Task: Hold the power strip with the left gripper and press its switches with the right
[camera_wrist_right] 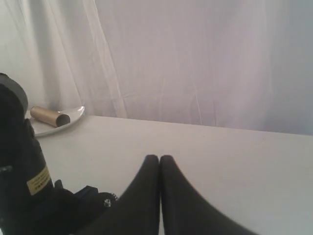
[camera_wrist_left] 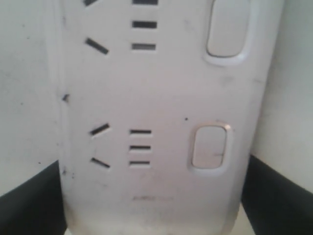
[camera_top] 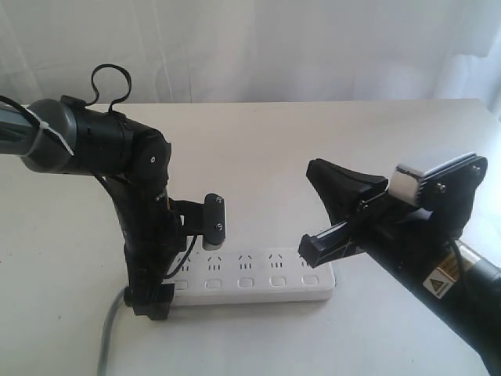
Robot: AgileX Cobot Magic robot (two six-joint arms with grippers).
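Power strip (camera_wrist_left: 166, 93) gripped, roll (camera_wrist_right: 46, 116) on plate (camera_wrist_right: 74, 114)

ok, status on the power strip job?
Left gripper shut on power strip. Right gripper shut, hovering above the strip's far end, off the switches. No obstruction seen.

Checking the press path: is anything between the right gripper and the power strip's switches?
Nothing visible does. The right gripper, shut, is raised off the power strip near its right end, and the switches there lie uncovered.
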